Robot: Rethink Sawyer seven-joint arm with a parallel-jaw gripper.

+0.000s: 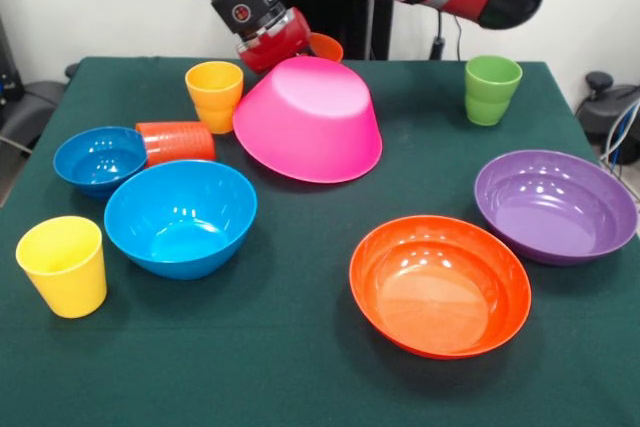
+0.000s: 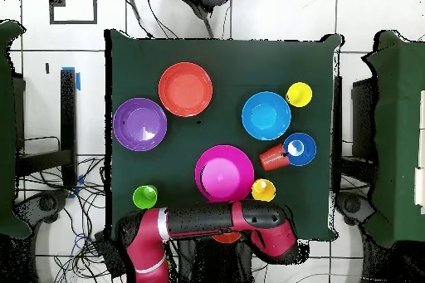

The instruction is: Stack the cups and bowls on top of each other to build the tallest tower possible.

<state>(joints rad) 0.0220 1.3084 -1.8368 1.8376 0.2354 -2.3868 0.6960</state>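
Note:
The large pink bowl [image 1: 310, 122] [image 2: 224, 172] is bottom-up and tilted, with no tower on it. My gripper [image 1: 272, 51] is at its far rim, its tips hidden behind the bowl. The small orange bowl [image 1: 326, 46] peeks out behind it. The medium blue bowl [image 1: 180, 217] and small blue bowl [image 1: 98, 159] stand upright at the left. An orange-red cup [image 1: 176, 141] lies on its side behind the medium one. One yellow cup [image 1: 214, 94] stands left of the pink bowl, another [image 1: 62, 265] at the near left. The green cup [image 1: 491, 89] stands at the far right.
The wide shallow orange bowl [image 1: 440, 284] sits near the front and the wide shallow purple bowl [image 1: 555, 205] at the right, both upright. The arm [image 2: 216, 217] lies across the table's robot-side edge. Chairs and cables surround the green table [image 1: 300, 377].

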